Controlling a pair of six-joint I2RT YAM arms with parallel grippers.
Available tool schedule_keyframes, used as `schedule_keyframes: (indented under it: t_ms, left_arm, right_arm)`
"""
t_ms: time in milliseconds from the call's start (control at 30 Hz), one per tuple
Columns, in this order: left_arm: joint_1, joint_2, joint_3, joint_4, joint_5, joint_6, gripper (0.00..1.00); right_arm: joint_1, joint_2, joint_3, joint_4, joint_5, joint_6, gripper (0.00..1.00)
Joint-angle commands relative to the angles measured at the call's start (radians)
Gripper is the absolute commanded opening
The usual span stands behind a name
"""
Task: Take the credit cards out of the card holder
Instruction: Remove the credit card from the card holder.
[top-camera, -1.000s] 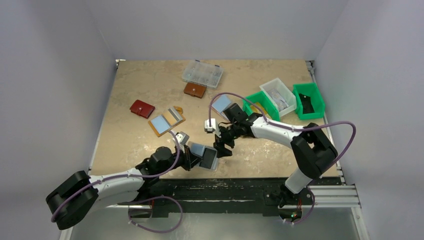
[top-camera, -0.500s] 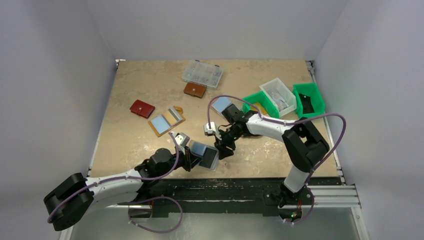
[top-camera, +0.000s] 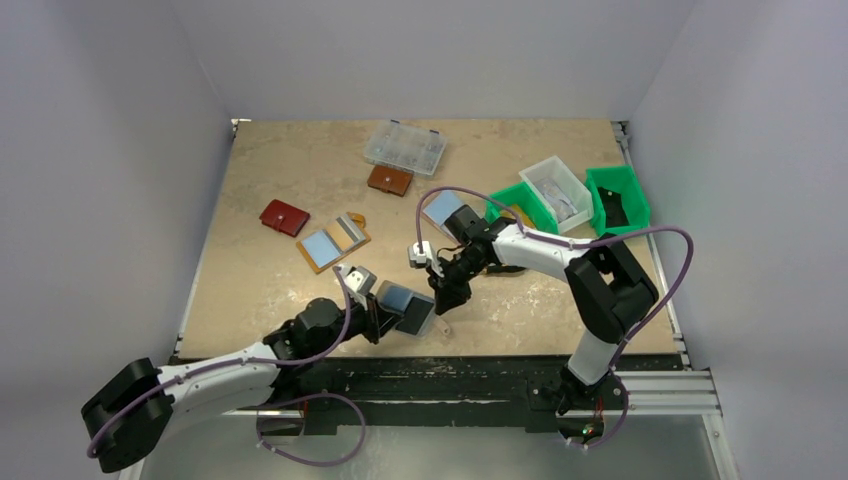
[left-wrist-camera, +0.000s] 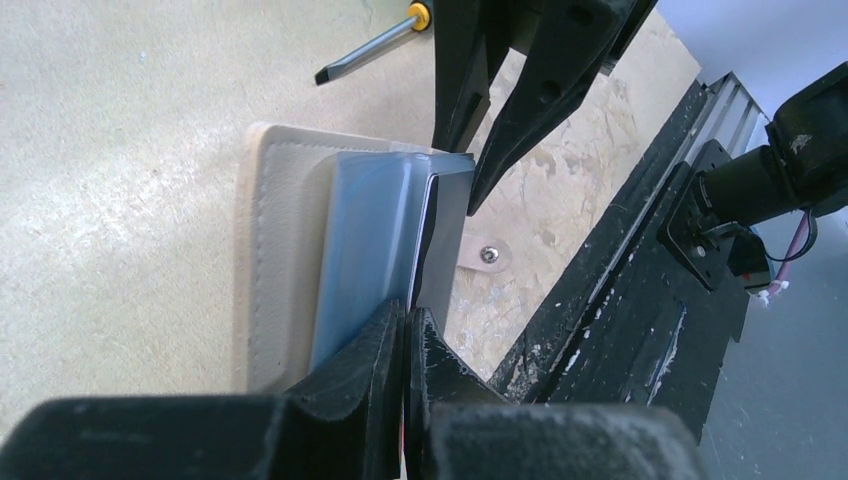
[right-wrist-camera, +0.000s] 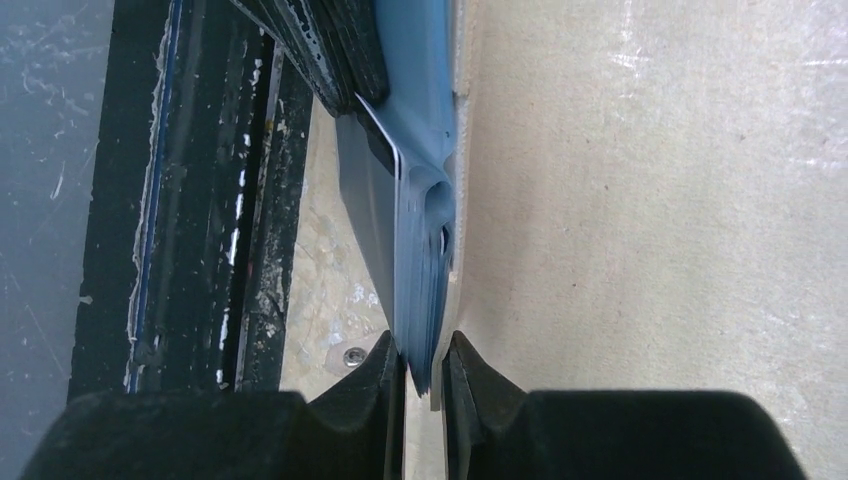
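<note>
The tan card holder (top-camera: 403, 305) hangs open above the table's front edge. My left gripper (top-camera: 375, 318) is shut on its near side. In the left wrist view its cream cover (left-wrist-camera: 275, 250), blue sleeves (left-wrist-camera: 365, 235) and a grey credit card (left-wrist-camera: 447, 235) stand on edge beyond my left gripper (left-wrist-camera: 407, 330). My right gripper (top-camera: 447, 296) reaches in from the far side. In the right wrist view, my right gripper (right-wrist-camera: 423, 375) has its jaws closed against the blue sleeves (right-wrist-camera: 420, 250) and cover edge, with the grey credit card (right-wrist-camera: 368, 200) just left of them.
A second open tan wallet (top-camera: 333, 241), a red wallet (top-camera: 284, 217) and a brown wallet (top-camera: 389, 180) lie on the table, with a clear compartment box (top-camera: 405, 147) behind. Green bins (top-camera: 617, 200) and a white bin (top-camera: 557, 190) stand right. A screwdriver (left-wrist-camera: 370, 45) lies nearby.
My right gripper has moved in onto the card holder's far edge and its jaws have closed from wide apart. The left arm has raised the holder slightly.
</note>
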Motion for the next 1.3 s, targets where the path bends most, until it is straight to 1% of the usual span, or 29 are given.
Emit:
schedule_keyframes:
  t_ms: [0,100,200,333,467,633,767,900,1267]
  left_arm:
    - [0.000,-0.101,0.000,-0.044,-0.054,0.021,0.00]
    - [-0.001,-0.168,-0.001,-0.094,-0.054,0.023,0.00]
    - [0.000,-0.195,-0.004,-0.124,-0.054,0.022,0.00]
    - [-0.001,-0.180,-0.003,-0.115,-0.034,0.017,0.00]
    - [-0.001,-0.130,0.005,-0.094,-0.019,0.010,0.00]
    - [-0.001,-0.095,0.027,-0.129,-0.051,-0.006,0.00]
    - [0.001,-0.116,0.042,-0.181,-0.095,-0.020,0.00]
    - [0.002,-0.148,0.051,-0.210,-0.107,-0.027,0.01]
    - [0.007,-0.169,0.050,-0.215,-0.077,-0.043,0.06]
  right_arm:
    - [0.006,0.005,0.040,-0.008,0.032,-0.032,0.05]
    - [0.005,0.017,0.054,-0.028,0.031,-0.037,0.03]
    - [0.005,0.028,0.064,-0.043,0.031,-0.042,0.03]
    - [0.005,0.041,0.080,-0.069,0.019,-0.049,0.00]
    - [0.005,0.063,0.100,-0.109,0.009,-0.064,0.00]
    - [0.005,0.072,0.108,-0.130,0.012,-0.077,0.00]
    - [0.002,0.079,0.117,-0.150,0.008,-0.091,0.00]
    - [0.002,0.089,0.124,-0.164,0.006,-0.099,0.00]
    - [0.002,0.098,0.129,-0.171,0.009,-0.096,0.00]
